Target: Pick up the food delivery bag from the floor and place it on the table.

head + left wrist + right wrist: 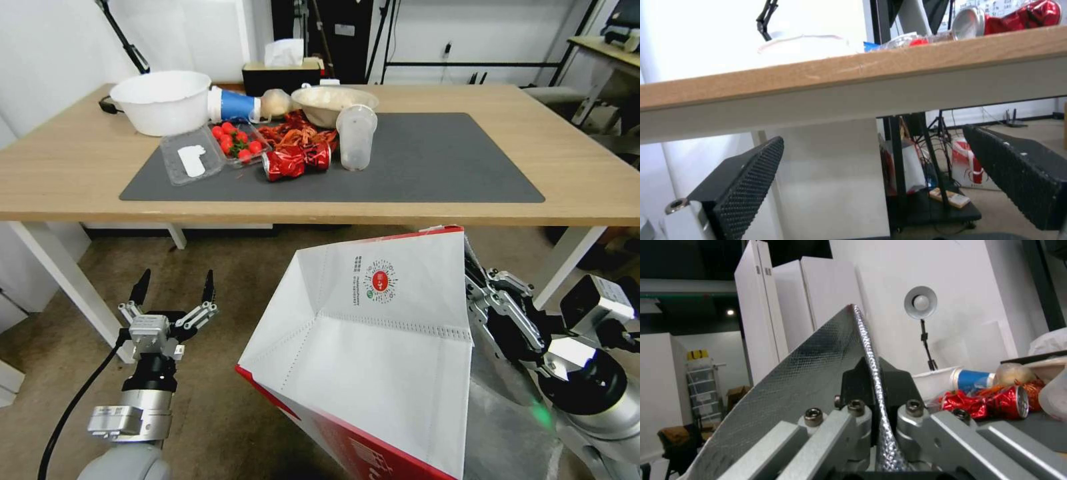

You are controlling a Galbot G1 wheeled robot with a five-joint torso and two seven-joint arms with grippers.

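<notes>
The food delivery bag [380, 347] hangs clear of the floor [220, 320], tilted, just short of the tabletop's [80, 167] near edge and about level with it. The right gripper [481, 288] has its fingers pinched on the bag's foil-lined rim. It looks light and stiff-sided, yet a thin wall gripped at one edge will likely flex and swing; a handle or folded rim seems the safer hold. The left gripper [175, 288] waits low beside the white table leg, fingers spread wide and empty. I count one bag, two bowls, one crushed red can [297, 160], one clear plastic cup [356, 137].
</notes>
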